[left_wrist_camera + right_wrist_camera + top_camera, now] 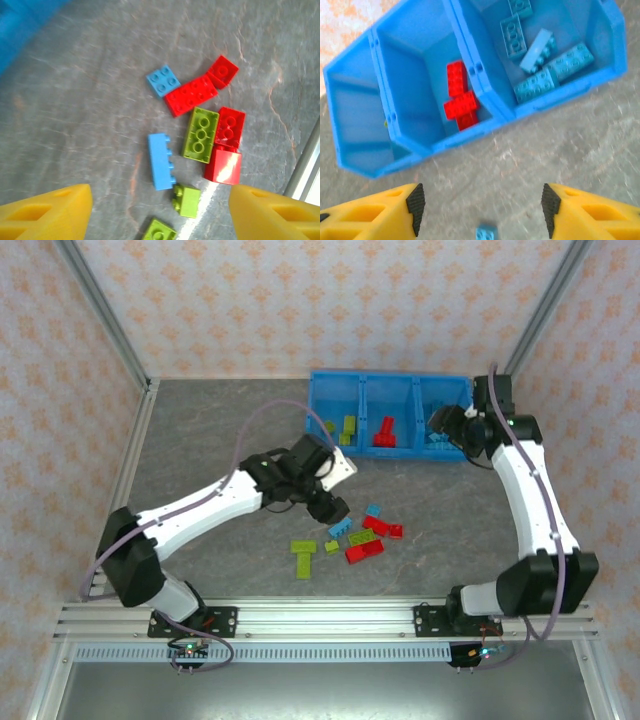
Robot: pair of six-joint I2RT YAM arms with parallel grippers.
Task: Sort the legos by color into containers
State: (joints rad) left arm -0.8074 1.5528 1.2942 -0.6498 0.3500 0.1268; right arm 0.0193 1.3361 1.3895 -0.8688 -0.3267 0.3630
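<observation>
while both arms hang over the grey table (200,430), the blue bin (390,377) sits along the far side, three compartments in a row. yellow-green bricks (346,428) lie in its left compartment, red bricks (385,432) in the middle one, light blue bricks (438,438) in the right one. on the bin's near side, well apart from it, the loose legos (365,535) lie scattered: red, light blue and yellow-green mixed together. the left gripper (327,504) hangs between the bin and that pile, fingers spread wide, nothing between them. the right gripper (441,424) hovers at the near wall of the bin's right compartment, also spread and empty. in the right wrist view one small light blue brick (486,233) shows low between its fingers, touching neither.
</observation>
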